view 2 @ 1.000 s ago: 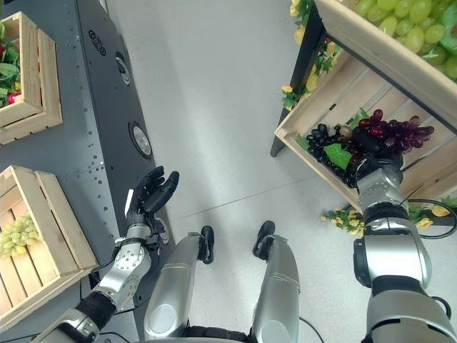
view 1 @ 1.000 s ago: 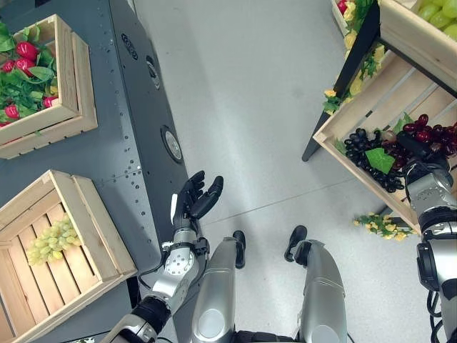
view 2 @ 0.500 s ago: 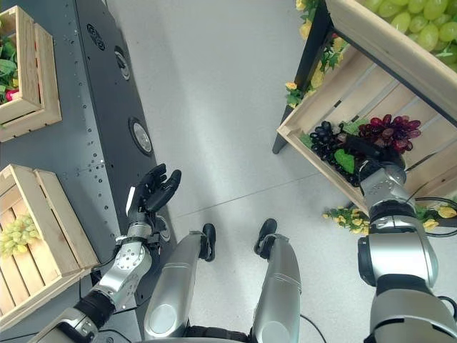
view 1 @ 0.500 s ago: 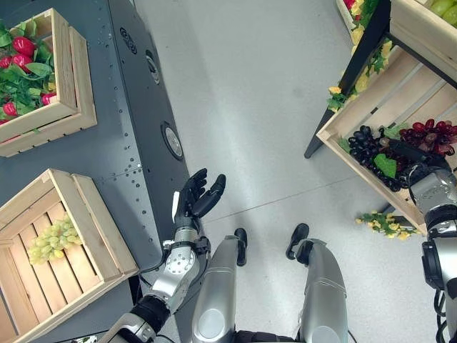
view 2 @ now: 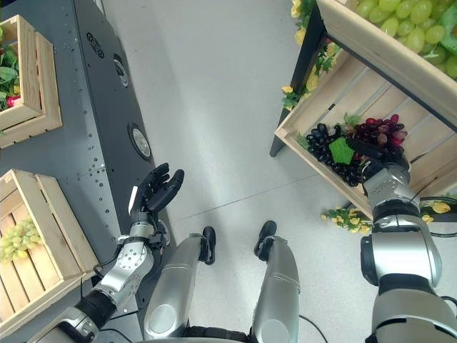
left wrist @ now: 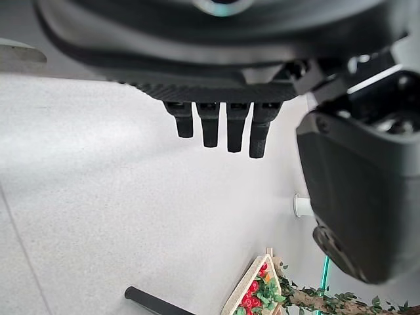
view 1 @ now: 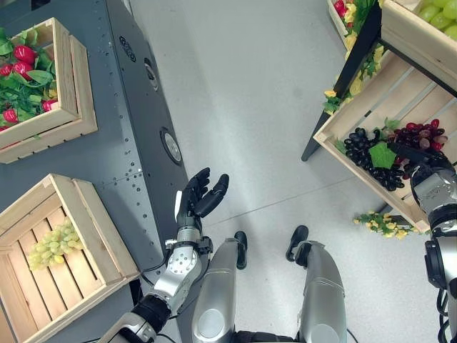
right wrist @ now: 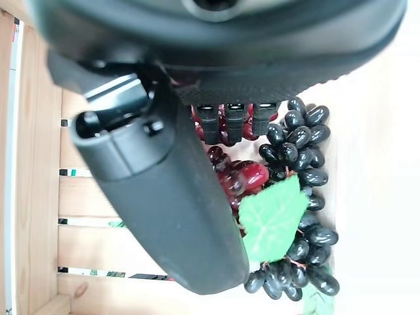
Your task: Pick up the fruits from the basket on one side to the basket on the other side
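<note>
Left hand (view 1: 196, 201): raised, palm facing inward, fingers relaxed and empty. Right hand (view 2: 374, 152): arm extended forward, fingers straight.

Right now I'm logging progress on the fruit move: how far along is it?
Done: one green grape bunch lies in the wooden crate on the robot's left. In hand: nothing held yet; the right hand reaches over the red grapes in the shelf crate, fingers straight. The left hand hangs open over the floor. Left: the red grapes and black grapes.
</note>
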